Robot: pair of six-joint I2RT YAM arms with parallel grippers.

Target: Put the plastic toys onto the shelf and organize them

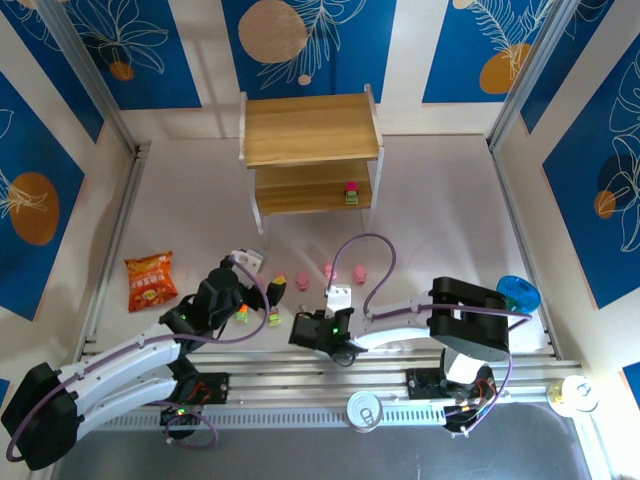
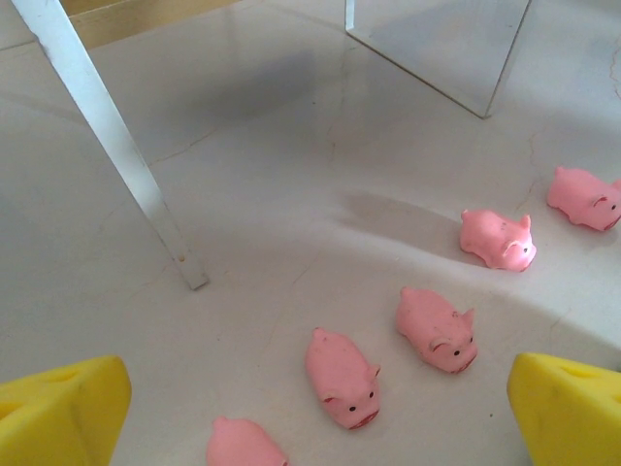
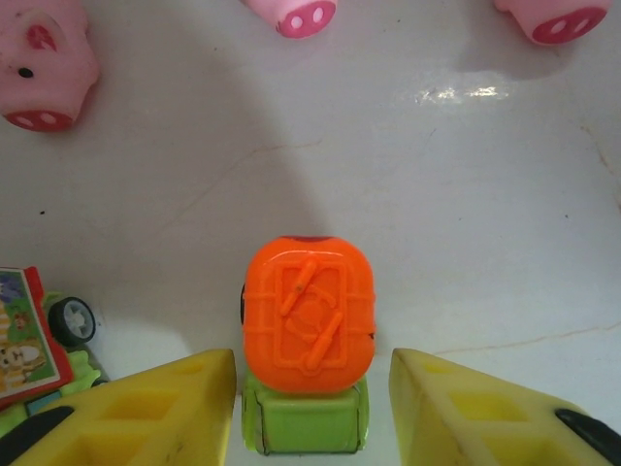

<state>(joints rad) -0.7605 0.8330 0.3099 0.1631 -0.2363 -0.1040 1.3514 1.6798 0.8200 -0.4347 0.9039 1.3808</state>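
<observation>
Orange-topped and green-based, the block toy sat on the worktop between the fingers of the right end effector. Its long axis ran six to twelve. The fingers stood apart at nine and three, not yet clamped, we judged. That arm reached low, with the shelf at twelve. The left end effector gaped empty over pigs.
</observation>
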